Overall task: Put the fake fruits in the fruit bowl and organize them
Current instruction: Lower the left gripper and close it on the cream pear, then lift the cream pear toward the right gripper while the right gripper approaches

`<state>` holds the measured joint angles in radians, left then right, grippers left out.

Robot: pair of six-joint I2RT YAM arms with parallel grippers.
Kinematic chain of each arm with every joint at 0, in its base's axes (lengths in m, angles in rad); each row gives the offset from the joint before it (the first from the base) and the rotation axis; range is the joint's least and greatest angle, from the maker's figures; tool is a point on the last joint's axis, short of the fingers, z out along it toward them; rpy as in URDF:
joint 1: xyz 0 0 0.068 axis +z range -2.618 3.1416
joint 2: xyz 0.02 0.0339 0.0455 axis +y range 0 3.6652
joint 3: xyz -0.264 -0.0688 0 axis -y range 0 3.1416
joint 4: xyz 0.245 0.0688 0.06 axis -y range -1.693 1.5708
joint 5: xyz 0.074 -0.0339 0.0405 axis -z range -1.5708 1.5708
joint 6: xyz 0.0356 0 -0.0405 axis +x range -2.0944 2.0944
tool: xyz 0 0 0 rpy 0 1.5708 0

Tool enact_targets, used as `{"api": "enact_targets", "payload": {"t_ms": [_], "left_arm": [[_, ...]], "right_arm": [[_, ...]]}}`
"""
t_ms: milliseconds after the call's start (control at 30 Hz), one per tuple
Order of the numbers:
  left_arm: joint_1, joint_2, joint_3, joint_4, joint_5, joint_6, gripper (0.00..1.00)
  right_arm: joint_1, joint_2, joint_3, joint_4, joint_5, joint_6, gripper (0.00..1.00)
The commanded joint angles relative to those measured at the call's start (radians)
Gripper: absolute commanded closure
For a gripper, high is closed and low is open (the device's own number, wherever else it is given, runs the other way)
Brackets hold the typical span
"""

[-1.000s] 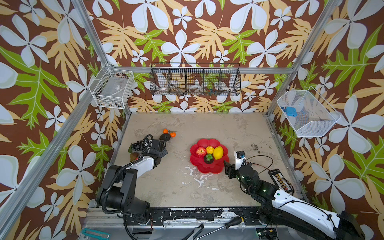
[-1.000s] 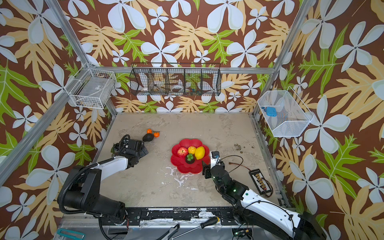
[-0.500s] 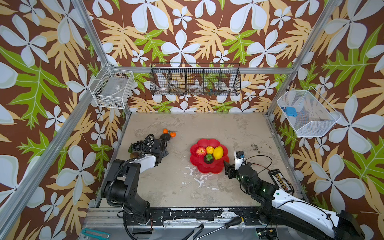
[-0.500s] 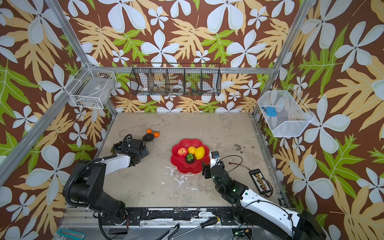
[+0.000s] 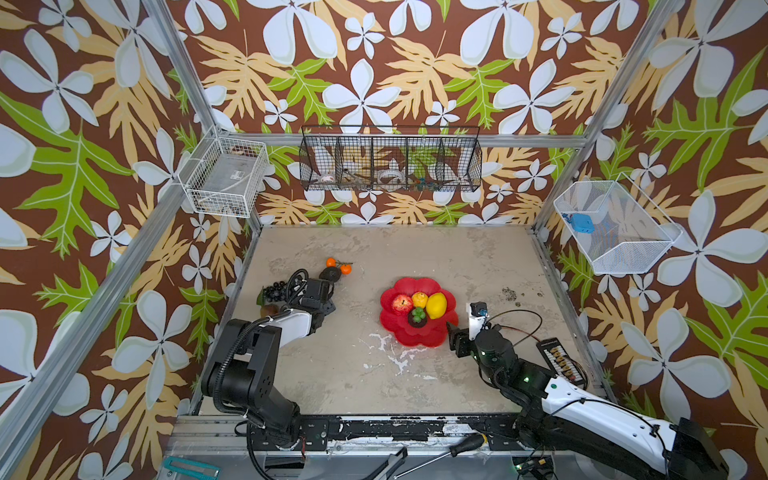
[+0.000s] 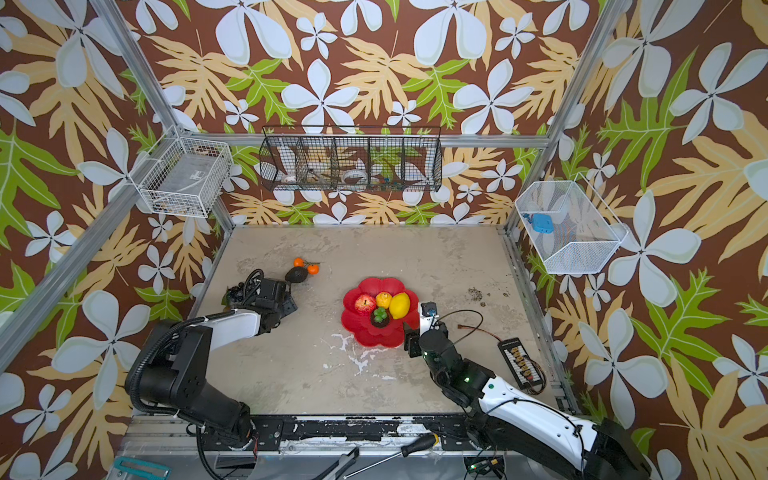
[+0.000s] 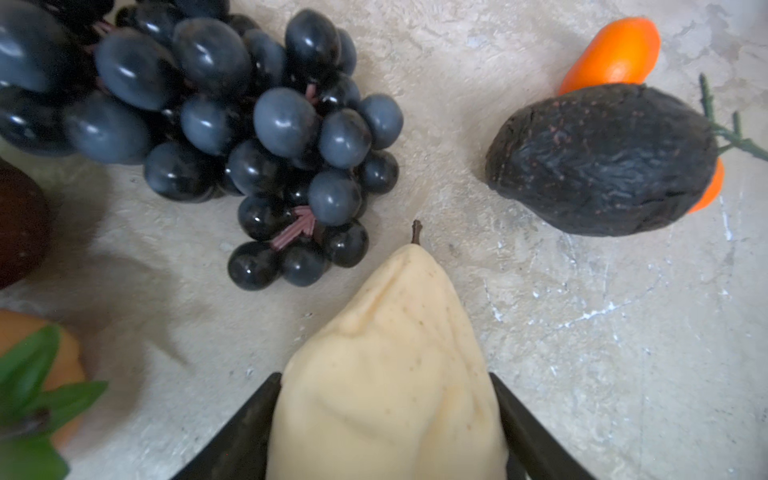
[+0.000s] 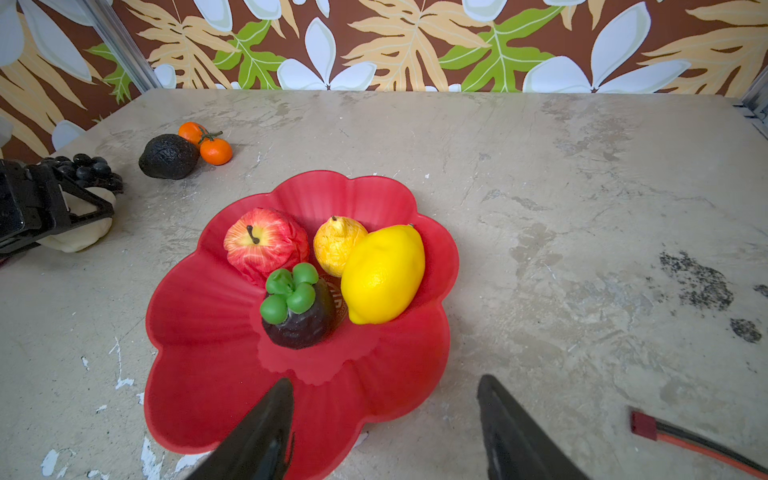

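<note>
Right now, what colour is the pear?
The pear is pale cream-yellow, faintly speckled; the left wrist view shows it best.

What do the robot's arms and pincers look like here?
The left arm and right arm each pair a glossy white shell with chunky black joints. A ribbed black hose loops along the left; green lights dot the right, where thin cables loop by the wrist. The left pincer and right pincer have matte black, tapering fingers.

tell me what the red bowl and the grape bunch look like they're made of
Red bowl: likely hard plastic or melamine, glossy; smooth moulded scallops with soft sheen. Grape bunch: seemingly plastic or rubber, semi-gloss; smooth dark beads with sharp highlights on pinkish moulded stems.
</note>
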<state>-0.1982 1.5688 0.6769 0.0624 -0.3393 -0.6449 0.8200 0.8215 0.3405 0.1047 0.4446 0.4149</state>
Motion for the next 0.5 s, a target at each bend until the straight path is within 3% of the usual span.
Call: {"api": "enact_targets", "payload": {"t_ms": [0, 300, 467], "left_arm": [[-0.001, -0.019, -0.015, 0.038, 0.019, 0.003, 0.29], [-0.025, -0.132, -0.098, 0.110, 0.095, -0.001, 0.35], [-0.140, -0.292, -0.168, 0.192, 0.121, 0.053, 0.35]], "right_arm": [[0.002, 0.001, 0.011, 0.013, 0.013, 0.004, 0.30], [0.001, 0.010, 0.052, -0.037, 0.009, 0.020, 0.30], [0.001, 0.020, 0.114, -0.117, -0.024, 0.043, 0.30]]}}
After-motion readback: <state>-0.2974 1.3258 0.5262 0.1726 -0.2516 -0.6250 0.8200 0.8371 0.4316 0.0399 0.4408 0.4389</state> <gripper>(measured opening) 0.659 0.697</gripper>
